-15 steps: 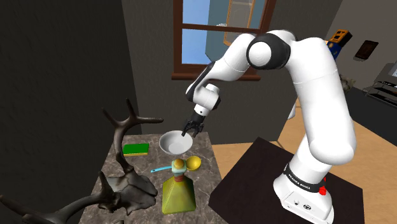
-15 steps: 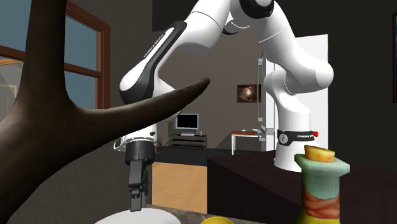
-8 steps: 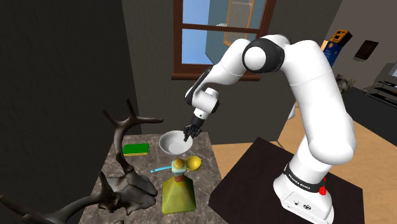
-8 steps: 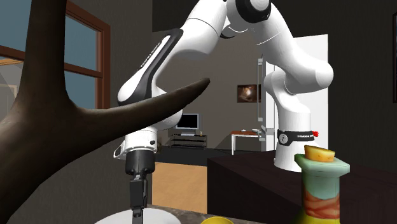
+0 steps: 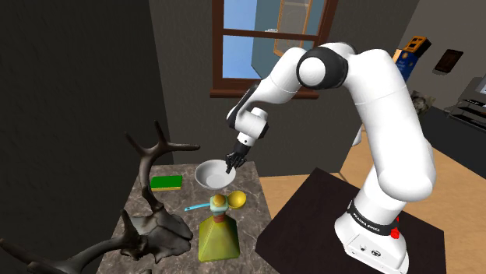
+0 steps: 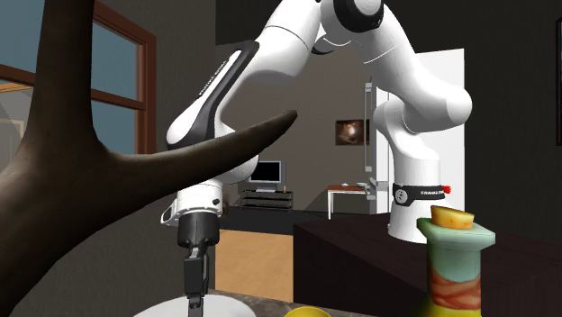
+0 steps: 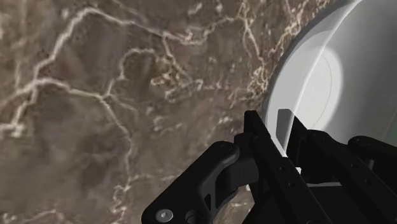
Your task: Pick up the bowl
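OK, arm's stopped moving. A sec ago the gripper (image 5: 233,161) was up off the bowl (image 5: 214,175) w/ fingers spread; then it dropped onto the rim, and over the last half sec the arm pose hasn't budged in the shoulder view or the 2nd ext view. So descent's done, and I read this as the squeeze phase. Wrist cam: the claw (image 7: 284,130) is narrow, one finger inside the bowl (image 7: 321,79), one outside, and the white strip of rim fills the gap between them, so I'm calling it pinched on the rim. In the 2nd ext view the gripper (image 6: 193,302) stands nearly upright, tips down at the bowl (image 6: 171,310) edge. The bowl itself hasn't shifted: it sits on the marble top (image 7: 95,95), far end, on the side nearest the stand, w/ the sponge (image 5: 166,183) just beside it to the shoulder view's left and the yellow bottle (image 5: 217,233) nearer the cam. No lift yet, IMO. Next is a straight pull up. It's a thin rim grip off to one side, so the bowl may tilt or slip as it comes off the table. I'd go slow.
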Available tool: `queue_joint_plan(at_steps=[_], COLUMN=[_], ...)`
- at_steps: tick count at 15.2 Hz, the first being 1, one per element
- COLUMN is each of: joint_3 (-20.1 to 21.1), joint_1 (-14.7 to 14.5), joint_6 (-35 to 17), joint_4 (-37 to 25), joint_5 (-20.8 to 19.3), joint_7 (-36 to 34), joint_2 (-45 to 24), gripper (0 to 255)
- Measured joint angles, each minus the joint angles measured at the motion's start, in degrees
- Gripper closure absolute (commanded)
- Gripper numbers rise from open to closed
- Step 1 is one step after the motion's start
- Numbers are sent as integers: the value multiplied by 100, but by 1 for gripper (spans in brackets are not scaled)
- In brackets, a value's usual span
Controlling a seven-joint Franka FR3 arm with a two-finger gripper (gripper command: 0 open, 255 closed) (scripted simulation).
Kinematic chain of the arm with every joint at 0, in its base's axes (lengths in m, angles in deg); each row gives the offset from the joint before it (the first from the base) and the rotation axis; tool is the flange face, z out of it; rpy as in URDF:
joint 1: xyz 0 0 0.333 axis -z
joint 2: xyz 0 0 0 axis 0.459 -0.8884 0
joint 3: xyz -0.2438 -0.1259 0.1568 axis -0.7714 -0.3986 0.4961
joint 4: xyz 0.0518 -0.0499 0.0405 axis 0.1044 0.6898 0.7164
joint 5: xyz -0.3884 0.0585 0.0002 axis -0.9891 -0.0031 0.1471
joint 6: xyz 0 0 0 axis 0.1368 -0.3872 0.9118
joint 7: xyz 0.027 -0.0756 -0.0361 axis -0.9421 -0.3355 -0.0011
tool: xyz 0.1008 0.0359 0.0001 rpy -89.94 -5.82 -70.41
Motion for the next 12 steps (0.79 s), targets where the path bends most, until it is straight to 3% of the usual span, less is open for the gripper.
queue_joint_plan(at_steps=[12], joint_3=[-235], joint_1=[-153], joint_6=[306], joint_4=[361], joint_5=[-450], joint_7=[-517], joint_2=[803], gripper=[255])
